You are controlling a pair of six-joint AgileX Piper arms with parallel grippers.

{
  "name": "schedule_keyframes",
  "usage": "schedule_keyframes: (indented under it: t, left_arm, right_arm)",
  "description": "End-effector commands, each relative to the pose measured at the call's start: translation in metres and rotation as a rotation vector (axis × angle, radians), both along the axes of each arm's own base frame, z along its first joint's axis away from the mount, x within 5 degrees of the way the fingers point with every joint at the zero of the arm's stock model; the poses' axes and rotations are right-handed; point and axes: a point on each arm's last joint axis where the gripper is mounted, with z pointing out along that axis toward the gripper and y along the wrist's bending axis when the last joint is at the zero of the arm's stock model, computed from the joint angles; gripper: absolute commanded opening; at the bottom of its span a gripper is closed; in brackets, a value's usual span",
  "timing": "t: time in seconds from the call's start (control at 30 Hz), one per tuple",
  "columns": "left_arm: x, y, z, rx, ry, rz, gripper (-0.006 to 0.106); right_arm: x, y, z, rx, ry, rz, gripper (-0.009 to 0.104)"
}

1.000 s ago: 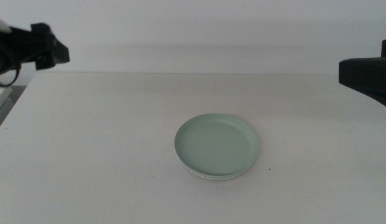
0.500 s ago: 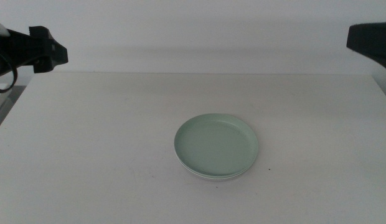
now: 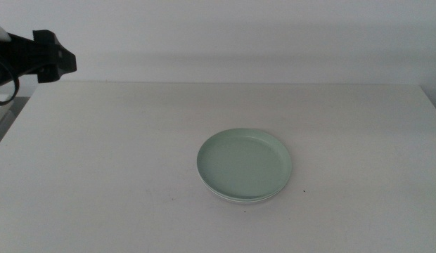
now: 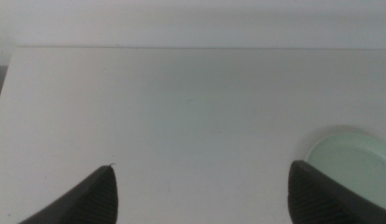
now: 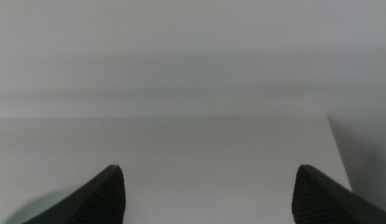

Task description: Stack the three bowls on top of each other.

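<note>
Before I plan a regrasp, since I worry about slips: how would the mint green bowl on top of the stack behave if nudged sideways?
The mint green bowl looks like smooth, thin plastic, so it is probably light and stiff. It sits nested on a paler rim beneath, so a sideways nudge would likely slide the whole stack across the bare table. Being shallow and wide, it seems unlikely to tip or roll.
</note>
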Motion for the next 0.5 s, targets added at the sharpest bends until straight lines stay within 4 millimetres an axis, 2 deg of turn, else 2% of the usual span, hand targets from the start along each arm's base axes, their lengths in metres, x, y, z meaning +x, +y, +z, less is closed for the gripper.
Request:
schedule_keyframes:
  t: [0.0, 0.13, 0.27, 0.33, 0.47]
  left_arm:
    - [-0.001, 0.000, 0.002, -0.002, -0.015, 0.004, 0.094]
    - [-0.001, 0.000, 0.002, -0.004, -0.014, 0.005, 0.094]
    - [0.001, 0.001, -0.001, 0.000, -0.007, 0.006, 0.094]
    - [-0.002, 0.002, 0.000, 0.030, -0.021, 0.005, 0.094]
    - [-0.023, 0.009, 0.006, 0.154, -0.087, 0.013, 0.094]
  right_arm:
    - [-0.009, -0.008, -0.009, -0.020, 0.019, -0.021, 0.069]
    - [-0.032, -0.008, -0.023, -0.026, -0.049, -0.024, 0.069]
    - [-0.048, -0.009, -0.023, -0.036, -0.145, -0.027, 0.069]
    - [-0.052, -0.009, -0.021, -0.036, -0.160, -0.027, 0.069]
    - [-0.052, -0.009, -0.021, -0.032, -0.153, -0.026, 0.069]
